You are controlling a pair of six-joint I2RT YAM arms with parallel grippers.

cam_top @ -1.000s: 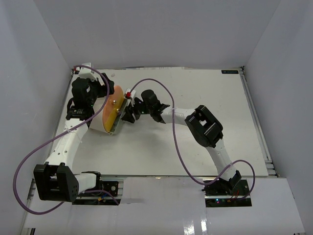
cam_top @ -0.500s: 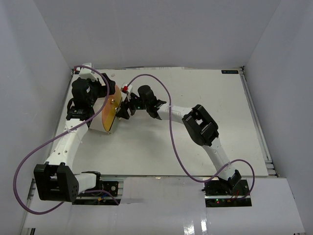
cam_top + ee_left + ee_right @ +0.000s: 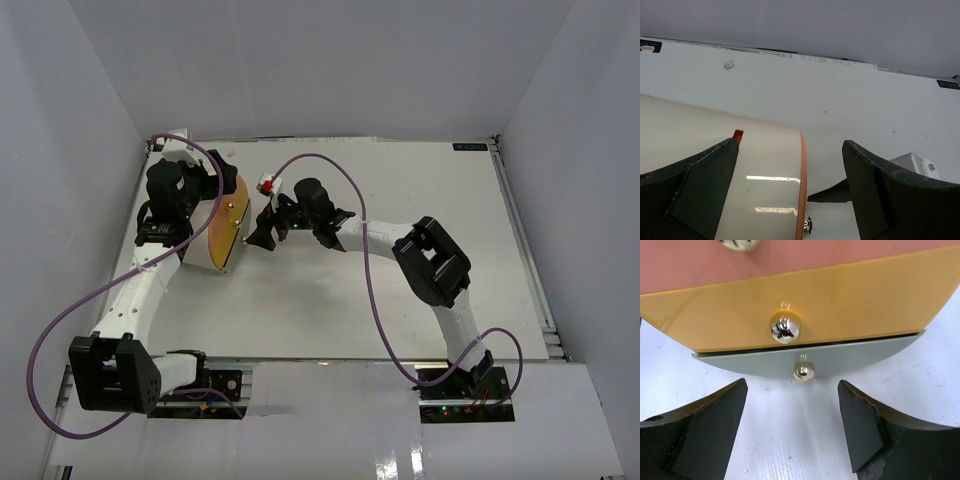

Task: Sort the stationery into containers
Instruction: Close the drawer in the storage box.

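1. The container (image 3: pixel 228 222) lies on its side on the desk (image 3: pixel 400 290). It is a cream drum with a round orange face, and the face is turned toward the right arm.
2. The left fingers (image 3: pixel 203 186) reach over the container from behind its face and are spread wide.
3. In the left wrist view, one of the left fingers (image 3: pixel 790 145) overlaps the container (image 3: pixel 765 170). The other stands clear of the orange rim, with bare desk showing between them. I cannot tell whether the overlapping finger touches the wall. The pair is not clamped on it.
4. The right fingers (image 3: pixel 258 226) sit just in front of the container's face. They are parted, with only desk between them.
5. Seen from the right wrist, the face is split into drawer fronts. There is a pink drawer (image 3: pixel 850 260) at the top, a yellow drawer (image 3: pixel 865 295) under it, and a thin grey-green drawer (image 3: pixel 865 352) lowest, next to the desk.
6. A thin dark line separates the yellow front from the grey-green one.
7. The yellow drawer carries a shiny silver knob (image 3: pixel 785 327). A smaller knob (image 3: pixel 804 372) sits just below it on the grey-green drawer. The pink drawer's knob is cut off by the top edge of the view.
8. Both full knobs stand above the gap between the right fingers (image 3: pixel 792 390). Neither finger touches a knob or a drawer front.
9. A purple cable (image 3: pixel 352 205) arcs over the desk beside the container, along the right arm.
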